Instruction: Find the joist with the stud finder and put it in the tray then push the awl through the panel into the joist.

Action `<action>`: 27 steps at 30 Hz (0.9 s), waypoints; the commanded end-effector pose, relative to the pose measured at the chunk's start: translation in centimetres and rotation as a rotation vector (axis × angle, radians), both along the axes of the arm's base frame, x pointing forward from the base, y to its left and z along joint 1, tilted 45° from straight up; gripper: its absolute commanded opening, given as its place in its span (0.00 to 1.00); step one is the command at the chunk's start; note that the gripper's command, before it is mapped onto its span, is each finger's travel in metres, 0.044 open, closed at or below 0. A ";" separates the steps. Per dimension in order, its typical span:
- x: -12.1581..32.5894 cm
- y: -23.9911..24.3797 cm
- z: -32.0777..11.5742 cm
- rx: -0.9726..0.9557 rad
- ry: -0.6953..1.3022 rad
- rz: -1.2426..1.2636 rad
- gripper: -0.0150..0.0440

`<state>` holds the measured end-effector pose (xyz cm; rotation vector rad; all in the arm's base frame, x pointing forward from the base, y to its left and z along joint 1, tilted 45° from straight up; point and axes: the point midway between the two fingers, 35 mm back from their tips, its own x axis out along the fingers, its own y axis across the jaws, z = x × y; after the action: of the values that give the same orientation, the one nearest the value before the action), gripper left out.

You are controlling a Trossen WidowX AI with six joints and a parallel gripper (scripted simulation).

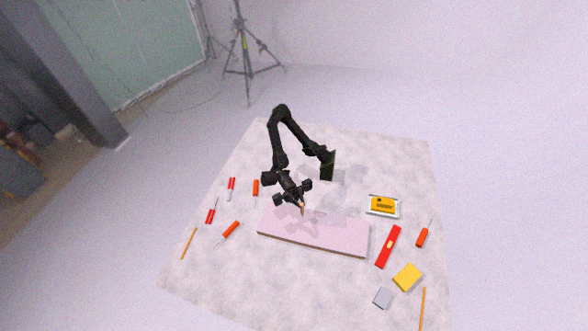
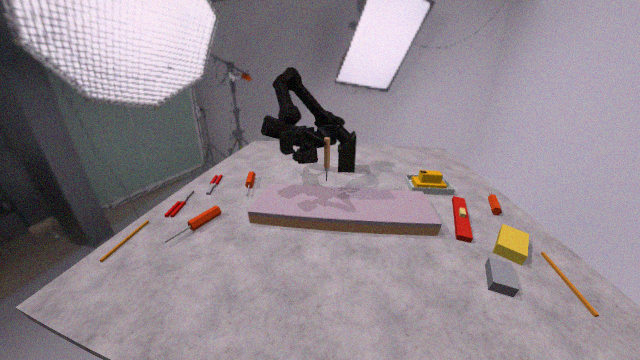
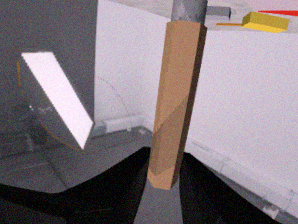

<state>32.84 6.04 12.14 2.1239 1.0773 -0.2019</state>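
Note:
My gripper [image 1: 300, 205] [image 2: 325, 142] [image 3: 165, 156] is shut on the wooden handle of the awl [image 1: 302, 209] [image 2: 327, 154] [image 3: 179, 85]. The awl hangs close to upright, its thin metal tip pointing down. In the exterior view the tip shows above the back edge of the pink floor panel [image 1: 339, 237] [image 2: 390, 208], not touching it. No hole can be made out in the panel, part of which lies in the arm's shadow. The yellow stud finder [image 1: 383, 205] [image 2: 430, 177] lies in the grey tray [image 1: 368, 209] [image 2: 440, 190], right of the panel. The joist is hidden.
Right of the panel are a red level [image 1: 385, 255] [image 2: 462, 227], a yellow block [image 1: 407, 277] [image 2: 512, 242], a grey block [image 1: 383, 298] [image 2: 502, 276] and an orange-handled tool [image 1: 422, 237] [image 2: 494, 204]. Left are orange-handled tools [image 1: 231, 229] [image 2: 204, 218], red-handled tools [image 1: 210, 216] [image 2: 175, 208] and a thin orange stick [image 1: 188, 244] [image 2: 124, 241].

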 end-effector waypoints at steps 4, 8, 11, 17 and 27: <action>0.1 0.0 -0.1 0.009 0.001 0.009 0.25; 0.2 -0.2 -0.4 0.008 0.001 0.009 0.25; 0.2 -0.3 -0.5 0.008 0.001 0.009 0.25; 0.3 -0.6 -0.8 0.007 0.001 0.009 0.25; 0.4 -1.1 -1.3 0.006 0.002 0.009 0.25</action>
<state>33.26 5.01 11.02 2.1252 1.0816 -0.2027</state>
